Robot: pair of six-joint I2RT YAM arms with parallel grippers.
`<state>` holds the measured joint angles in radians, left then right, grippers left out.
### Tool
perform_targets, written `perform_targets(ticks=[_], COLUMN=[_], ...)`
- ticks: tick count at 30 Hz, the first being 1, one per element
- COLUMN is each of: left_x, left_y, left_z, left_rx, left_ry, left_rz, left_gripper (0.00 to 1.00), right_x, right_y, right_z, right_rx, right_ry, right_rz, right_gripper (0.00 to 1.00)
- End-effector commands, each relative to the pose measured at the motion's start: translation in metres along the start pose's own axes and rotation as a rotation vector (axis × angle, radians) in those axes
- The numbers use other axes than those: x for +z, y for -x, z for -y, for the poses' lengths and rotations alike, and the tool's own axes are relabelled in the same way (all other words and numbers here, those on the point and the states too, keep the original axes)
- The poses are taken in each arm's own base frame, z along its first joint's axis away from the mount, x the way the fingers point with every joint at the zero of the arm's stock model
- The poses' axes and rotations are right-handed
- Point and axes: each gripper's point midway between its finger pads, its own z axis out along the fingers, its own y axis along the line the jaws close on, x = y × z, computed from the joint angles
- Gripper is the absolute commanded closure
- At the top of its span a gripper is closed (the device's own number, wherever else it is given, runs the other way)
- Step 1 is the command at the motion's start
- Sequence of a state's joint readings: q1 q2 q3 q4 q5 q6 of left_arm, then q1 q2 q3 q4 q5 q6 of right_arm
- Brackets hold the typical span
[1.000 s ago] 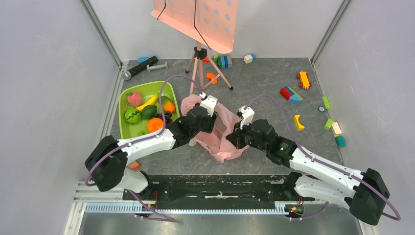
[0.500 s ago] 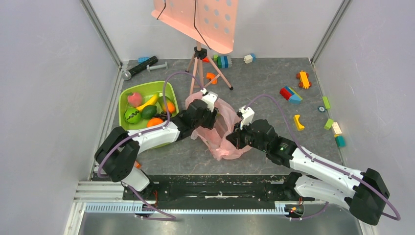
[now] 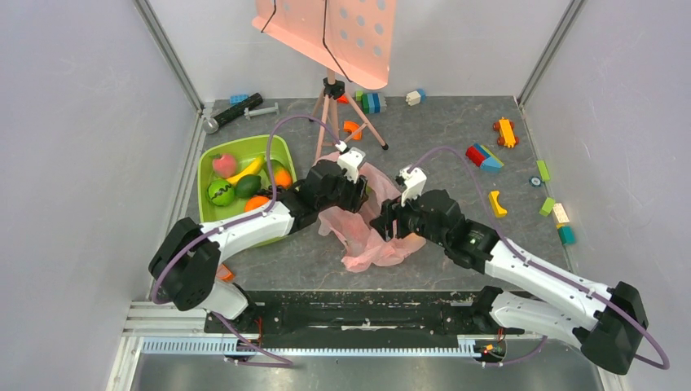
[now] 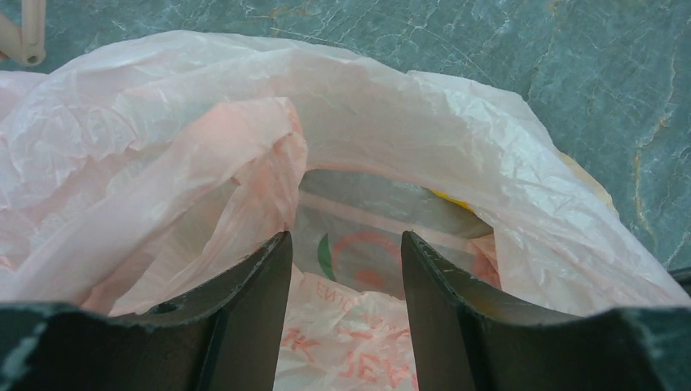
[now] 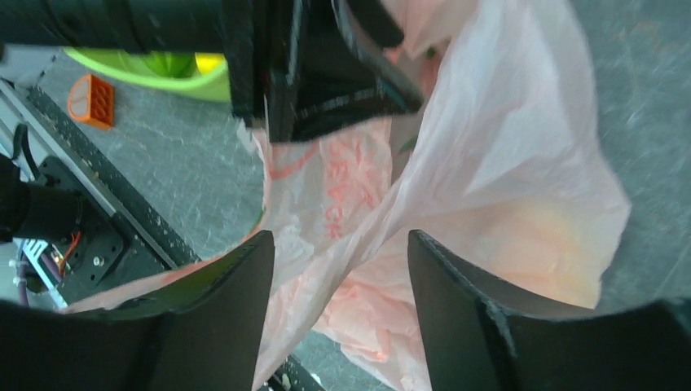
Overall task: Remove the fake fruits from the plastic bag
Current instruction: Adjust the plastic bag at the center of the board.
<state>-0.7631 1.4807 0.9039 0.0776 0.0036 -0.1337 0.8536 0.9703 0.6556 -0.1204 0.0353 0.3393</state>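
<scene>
From overhead, the plastic bag (image 3: 367, 238) lies crumpled in the middle of the grey mat. The green tray (image 3: 209, 217) of fake fruits sits at its ten o'clock, and the tripod stand (image 3: 332, 96) at its twelve. Both wrists crowd over the bag, so from above I can't see either claw's fingertips. The left gripper (image 4: 343, 240) shows better in its own camera: its fingers stand apart and pinch nothing, aimed into the bag's open mouth. A red-and-green print lies on the film beyond them. At two o'clock of that mouth a small yellow sliver (image 4: 446, 196) peeks out from under the rim, too little of it to name. The right gripper (image 5: 340, 240) is spread too. A loose fold of the bag runs up between its fingers without being clamped. A yellow-orange glow (image 5: 556, 244) shows through the film at three o'clock, its shape blurred by the plastic.
</scene>
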Motion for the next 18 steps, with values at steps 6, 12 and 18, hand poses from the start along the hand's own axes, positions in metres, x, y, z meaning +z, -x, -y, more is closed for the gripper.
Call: perform_targets(ticks=[6, 12, 18], left_x=[-0.001, 0.004, 0.01], left_y=[0.02, 0.015, -0.003], left_z=[0.014, 0.024, 0.029], left_rx=[-0.008, 0.005, -0.008], left_ry=[-0.065, -0.13, -0.158], left_rz=[0.046, 0.032, -0.04], left_gripper=[0.45, 0.5, 0.5], right_x=[-0.023, -0.021, -0.005], right_y=[0.094, 0.105, 0.098], right_z=[0.003, 0.049, 0.105], right_rx=[-0.015, 0.046, 0.14], right_ry=[-0.01, -0.111, -0.238], right_rz=[0.189, 0.197, 0.164], right_gripper=[0.29, 0.3, 0.33])
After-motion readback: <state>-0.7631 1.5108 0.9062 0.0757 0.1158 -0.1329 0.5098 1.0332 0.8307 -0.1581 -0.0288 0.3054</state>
